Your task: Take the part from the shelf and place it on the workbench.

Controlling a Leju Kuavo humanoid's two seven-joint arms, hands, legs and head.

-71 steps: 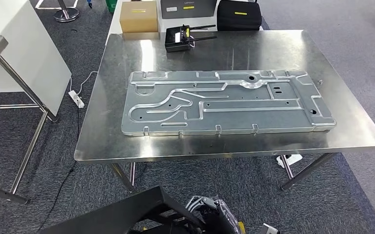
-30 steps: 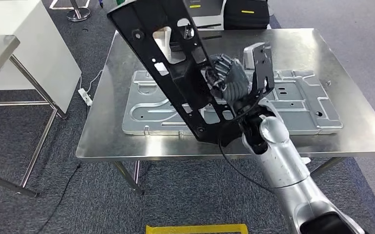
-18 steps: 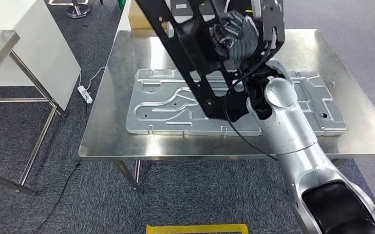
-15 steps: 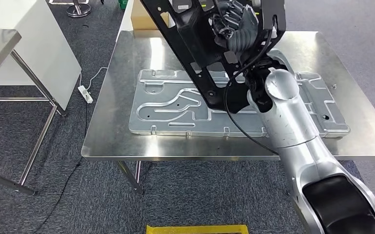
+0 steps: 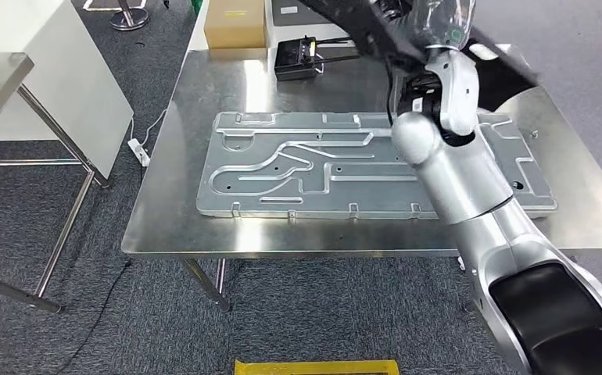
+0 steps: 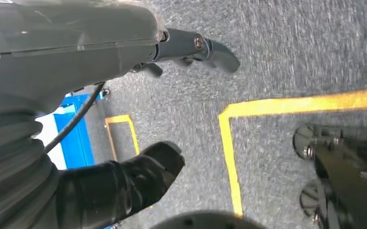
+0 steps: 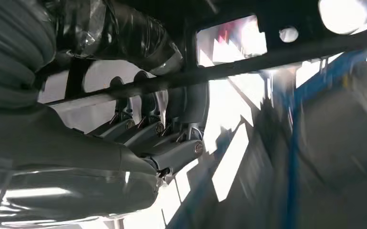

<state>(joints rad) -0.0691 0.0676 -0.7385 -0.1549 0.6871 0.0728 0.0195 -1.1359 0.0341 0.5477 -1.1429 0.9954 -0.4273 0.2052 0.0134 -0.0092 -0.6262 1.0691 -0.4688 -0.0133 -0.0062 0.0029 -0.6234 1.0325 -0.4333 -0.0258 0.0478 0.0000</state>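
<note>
Now: carry step | right hand clamps black part above workbench far edge | left hand spread, empty | next: lower part.

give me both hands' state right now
Left hand: open, holding nothing, hanging over the floor.
Right hand: gripping the black part, raised above the workbench.

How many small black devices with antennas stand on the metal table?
1. The black device with antennas stands at the far edge of the metal table, beyond the large silver panel. The raised black part may hide others.
</note>
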